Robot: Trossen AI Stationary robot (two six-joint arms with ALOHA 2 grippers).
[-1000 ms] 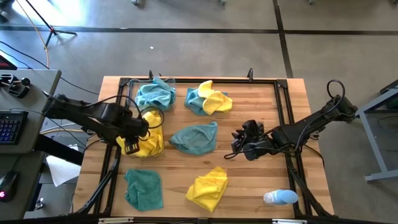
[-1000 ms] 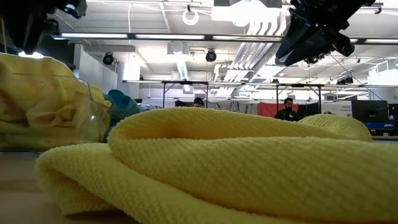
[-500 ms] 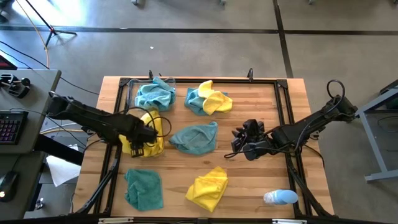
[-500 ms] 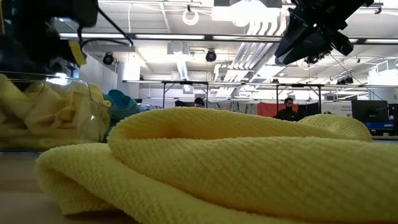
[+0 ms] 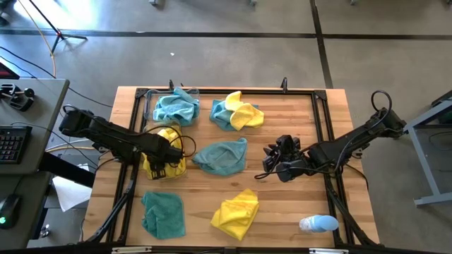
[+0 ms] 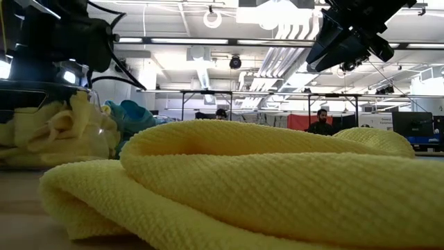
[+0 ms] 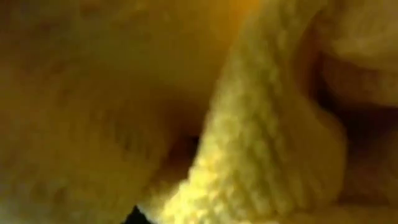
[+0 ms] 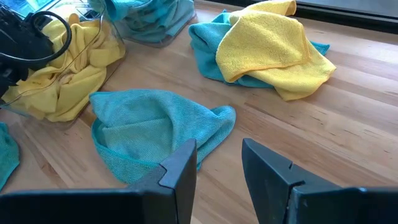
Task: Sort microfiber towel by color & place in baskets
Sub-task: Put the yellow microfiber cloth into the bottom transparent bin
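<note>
Left claw (image 5: 164,161) has dropped down into the yellow bin (image 5: 178,166) over the last second, buried in the yellow towels (image 5: 150,165) there; can't tell if it's let go yet. So that yellow one's basically delivered. Right claw (image 5: 274,164) hovers open, a teal towel (image 5: 220,156) just beside it, likely next.
</note>
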